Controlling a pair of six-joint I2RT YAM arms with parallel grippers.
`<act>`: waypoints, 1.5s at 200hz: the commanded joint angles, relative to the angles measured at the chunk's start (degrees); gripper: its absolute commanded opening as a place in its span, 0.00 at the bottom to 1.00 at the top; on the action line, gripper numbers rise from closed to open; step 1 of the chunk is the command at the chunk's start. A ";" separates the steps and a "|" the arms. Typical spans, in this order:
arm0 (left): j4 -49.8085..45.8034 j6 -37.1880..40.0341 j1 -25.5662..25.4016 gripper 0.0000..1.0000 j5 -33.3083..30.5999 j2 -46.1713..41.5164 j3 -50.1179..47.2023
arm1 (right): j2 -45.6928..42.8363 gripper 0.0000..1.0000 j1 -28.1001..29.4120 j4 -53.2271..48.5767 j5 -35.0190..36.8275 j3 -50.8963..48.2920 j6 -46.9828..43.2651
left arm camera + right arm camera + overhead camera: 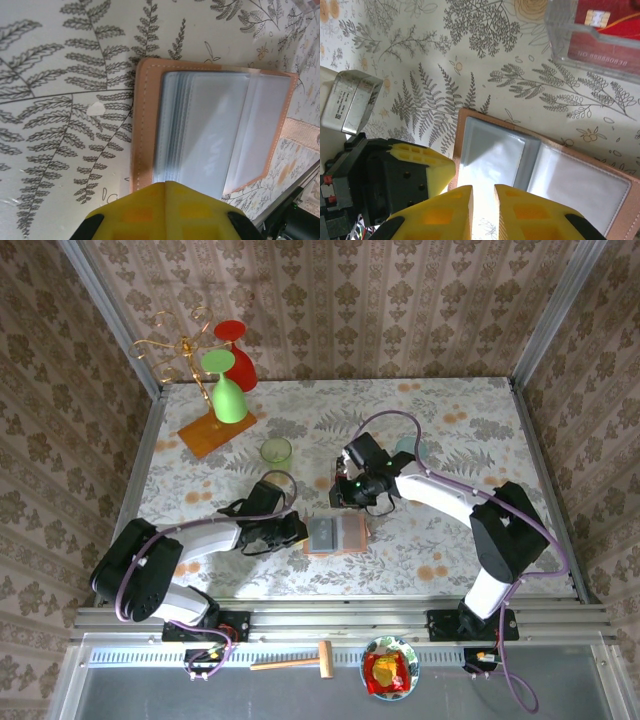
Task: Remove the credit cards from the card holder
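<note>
Card holder (335,536) lies open flat mid-table between the arms, looks light, floppy, slick-sleeved, so I'd pin its tan border; right gripper (482,200) barely parted, empty; left gripper (292,528) shut.

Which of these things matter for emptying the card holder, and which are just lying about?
Job: card holder; red credit card, inside the clear box.
Lying about: gold rack, green cup, hammer, bowl.
</note>
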 commanded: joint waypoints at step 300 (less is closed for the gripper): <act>2.71 -0.65 -0.27 0.07 0.48 3.35 -2.73 | 6.20 0.33 4.48 7.48 -6.39 -6.87 14.84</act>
